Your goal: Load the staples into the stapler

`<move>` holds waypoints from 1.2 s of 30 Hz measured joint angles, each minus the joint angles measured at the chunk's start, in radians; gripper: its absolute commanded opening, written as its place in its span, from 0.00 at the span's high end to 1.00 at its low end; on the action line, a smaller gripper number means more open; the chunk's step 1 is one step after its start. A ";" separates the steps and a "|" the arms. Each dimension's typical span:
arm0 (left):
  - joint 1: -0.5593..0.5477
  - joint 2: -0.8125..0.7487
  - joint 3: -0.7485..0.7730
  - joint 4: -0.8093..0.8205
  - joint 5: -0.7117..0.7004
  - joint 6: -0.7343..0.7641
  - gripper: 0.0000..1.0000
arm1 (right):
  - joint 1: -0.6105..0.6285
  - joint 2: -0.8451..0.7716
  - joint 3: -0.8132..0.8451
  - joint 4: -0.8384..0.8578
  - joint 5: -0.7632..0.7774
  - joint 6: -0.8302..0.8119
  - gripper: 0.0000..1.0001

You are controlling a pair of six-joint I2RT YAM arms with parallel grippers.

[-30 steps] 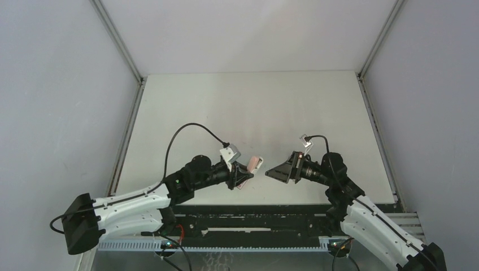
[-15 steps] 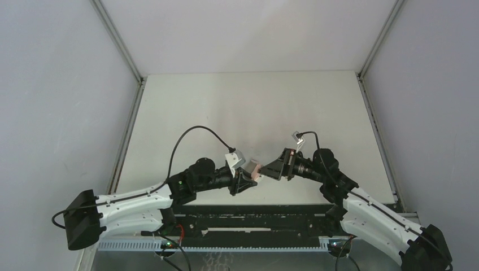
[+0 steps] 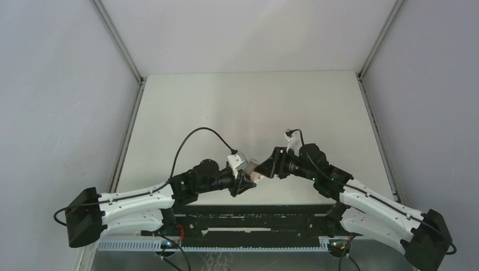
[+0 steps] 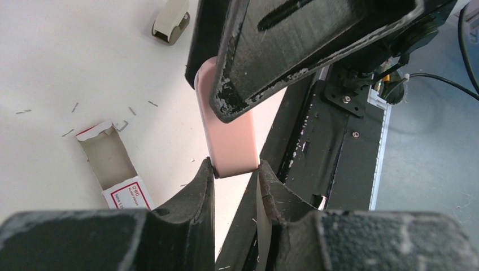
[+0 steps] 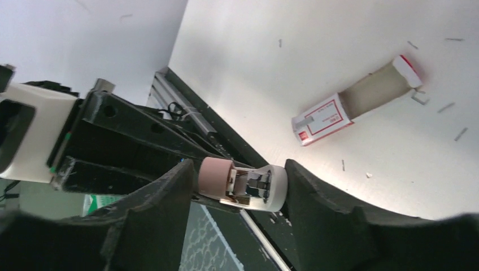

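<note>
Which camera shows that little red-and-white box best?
The right wrist view: the staples box lies whole, open, red print clear. The left wrist view shows it off to one side; from above I cannot find it.

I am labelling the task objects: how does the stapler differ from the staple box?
The stapler is pink and white with rounded ends; the staple box is flat cardboard, white with red print. The stapler is held in the air by the left gripper; the staple box lies open on the table.
</note>
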 measured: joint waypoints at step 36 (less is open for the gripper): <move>-0.003 0.071 0.034 -0.049 -0.125 0.006 1.00 | -0.116 -0.162 0.019 -0.175 0.082 -0.171 0.00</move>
